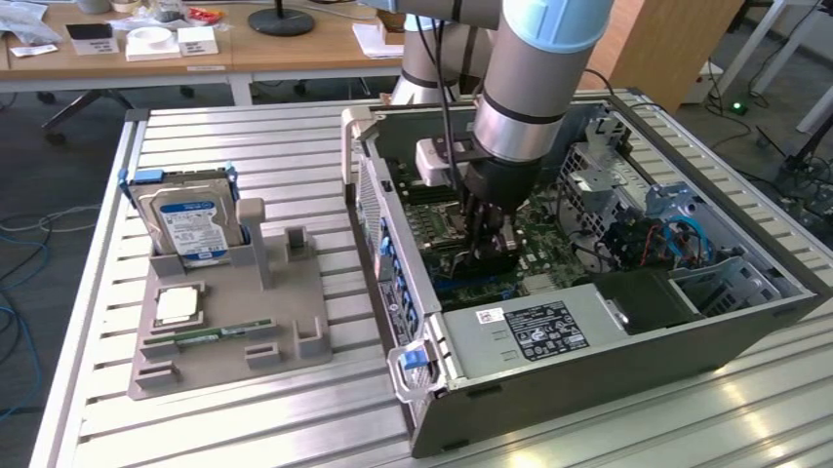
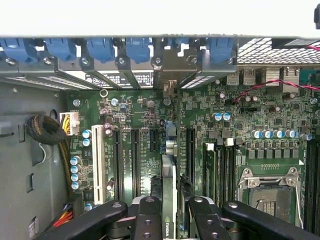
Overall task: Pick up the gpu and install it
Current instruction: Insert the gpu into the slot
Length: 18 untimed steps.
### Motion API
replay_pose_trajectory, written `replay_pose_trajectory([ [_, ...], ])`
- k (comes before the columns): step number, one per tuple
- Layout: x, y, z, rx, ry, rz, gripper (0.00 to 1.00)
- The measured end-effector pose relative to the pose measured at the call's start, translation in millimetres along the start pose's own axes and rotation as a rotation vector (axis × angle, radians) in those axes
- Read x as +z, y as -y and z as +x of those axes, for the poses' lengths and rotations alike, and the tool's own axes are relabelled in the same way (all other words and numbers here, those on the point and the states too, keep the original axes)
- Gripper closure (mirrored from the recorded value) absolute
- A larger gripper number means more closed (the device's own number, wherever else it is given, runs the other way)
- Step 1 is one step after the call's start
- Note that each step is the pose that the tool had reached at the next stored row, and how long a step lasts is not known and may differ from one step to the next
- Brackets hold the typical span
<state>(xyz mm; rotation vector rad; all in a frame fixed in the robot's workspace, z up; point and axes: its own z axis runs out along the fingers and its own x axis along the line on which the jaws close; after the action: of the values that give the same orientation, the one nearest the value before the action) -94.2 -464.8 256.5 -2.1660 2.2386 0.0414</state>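
Edge-on, gpu [image 2: 167, 200] in tool [image 2: 170, 220] (logo readable), above motherboard [image 2: 135, 145].

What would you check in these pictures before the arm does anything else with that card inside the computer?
1. Card in the grip: ok. The gripper is closed on the gpu, seen edge-on between its fingers.
2. Card over a slot: ok. It stands upright among the motherboard slots.
3. Card fully seated: cannot tell. Its lower edge is hidden.
4. Bracket lined up with the rear opening: ok, as far as shows.
5. Arm clear of the computer case: ok. It reaches in from above.
6. Other parts undisturbed: ok. The hard drive sits in the grey holder.
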Motion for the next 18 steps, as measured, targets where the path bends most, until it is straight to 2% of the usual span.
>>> replay_pose_trajectory([
  [18,3.8,-0.1,0.1,0.0,0.0003,0.0001,0.75],
])
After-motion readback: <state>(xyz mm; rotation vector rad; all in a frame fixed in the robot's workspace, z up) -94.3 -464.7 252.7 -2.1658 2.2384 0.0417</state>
